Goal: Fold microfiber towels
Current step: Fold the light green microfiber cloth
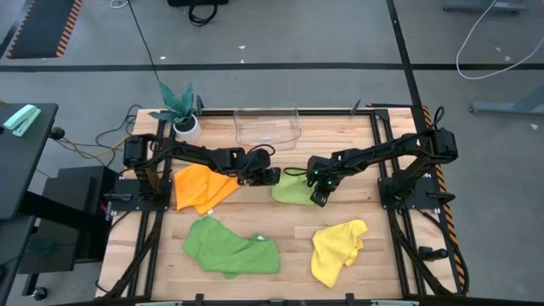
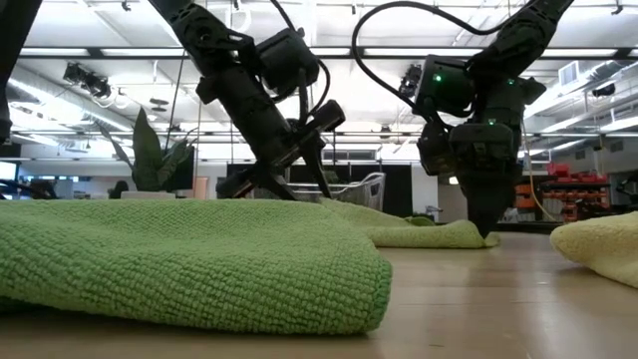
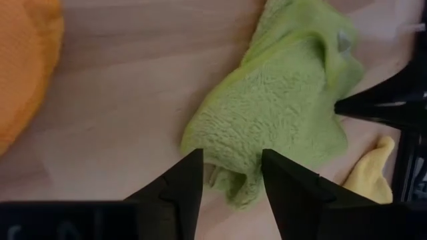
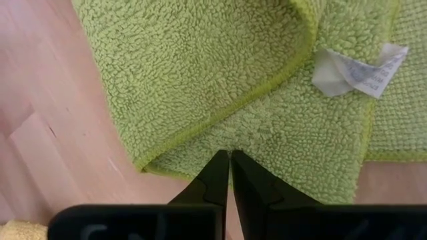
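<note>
Nearest the low camera lies the darker green microfiber towel (image 2: 189,259). Mid-surface, the soft, light lime green microfiber towel (image 1: 293,189) lies limp; take it by its hemmed corners. Left claw (image 3: 230,177) stands apart over it; right claw (image 4: 229,175) is pressed together on its edge.

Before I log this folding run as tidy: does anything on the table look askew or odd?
Nothing is spilled or damaged. The light lime green towel lies unevenly doubled, its white tag exposed, between the open left hand and the shut right hand. The orange, darker green and yellow towels lie rumpled.
</note>
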You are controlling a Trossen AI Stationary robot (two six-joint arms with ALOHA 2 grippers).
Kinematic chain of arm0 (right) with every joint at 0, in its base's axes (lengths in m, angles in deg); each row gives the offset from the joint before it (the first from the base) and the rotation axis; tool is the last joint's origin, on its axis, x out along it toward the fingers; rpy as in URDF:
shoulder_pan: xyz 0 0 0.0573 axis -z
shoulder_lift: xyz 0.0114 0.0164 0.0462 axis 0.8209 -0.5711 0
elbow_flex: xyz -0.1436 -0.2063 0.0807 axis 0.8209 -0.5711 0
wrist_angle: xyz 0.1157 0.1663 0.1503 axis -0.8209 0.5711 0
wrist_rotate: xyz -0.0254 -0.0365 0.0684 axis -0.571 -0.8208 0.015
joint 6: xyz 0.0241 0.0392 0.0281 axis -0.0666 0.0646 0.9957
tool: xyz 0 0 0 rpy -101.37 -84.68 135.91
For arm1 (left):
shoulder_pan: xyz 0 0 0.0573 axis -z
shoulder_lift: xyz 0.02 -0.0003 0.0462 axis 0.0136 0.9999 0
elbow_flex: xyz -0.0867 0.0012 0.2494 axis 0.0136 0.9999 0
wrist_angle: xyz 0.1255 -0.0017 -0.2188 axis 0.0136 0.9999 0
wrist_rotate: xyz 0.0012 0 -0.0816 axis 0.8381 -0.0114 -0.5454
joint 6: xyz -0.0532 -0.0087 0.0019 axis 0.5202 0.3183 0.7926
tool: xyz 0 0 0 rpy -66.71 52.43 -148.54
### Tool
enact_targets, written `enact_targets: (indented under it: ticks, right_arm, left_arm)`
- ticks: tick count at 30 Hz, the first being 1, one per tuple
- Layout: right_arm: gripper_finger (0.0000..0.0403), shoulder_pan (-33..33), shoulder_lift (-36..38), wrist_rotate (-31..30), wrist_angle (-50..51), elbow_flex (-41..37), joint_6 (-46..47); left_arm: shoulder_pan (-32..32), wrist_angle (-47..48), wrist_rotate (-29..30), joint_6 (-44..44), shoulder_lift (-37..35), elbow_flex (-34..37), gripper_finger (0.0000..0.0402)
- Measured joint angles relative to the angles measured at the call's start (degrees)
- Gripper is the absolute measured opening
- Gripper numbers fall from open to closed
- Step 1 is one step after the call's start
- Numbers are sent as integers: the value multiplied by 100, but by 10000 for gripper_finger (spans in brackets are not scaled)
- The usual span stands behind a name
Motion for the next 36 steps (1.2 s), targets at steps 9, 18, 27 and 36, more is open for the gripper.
enact_targets:
  ticks: [9, 18, 27, 36]
  right_arm:
    - [30, 0, 0, -1, -72, 0, -77]
    - [29, 0, 2, -1, -121, 0, -76]
    - [29, 0, 2, 0, -280, 2, -76]
    - [29, 0, 4, 0, -332, 4, -75]
  left_arm:
    - [-26, -18, -200, 142, 2, 0, 164]
    - [-12, -64, -561, 311, 2, 0, 165]
    - [-92, -235, -517, 428, 10, 0, 165]
    - [-111, -627, -717, 620, 475, -2, 163]
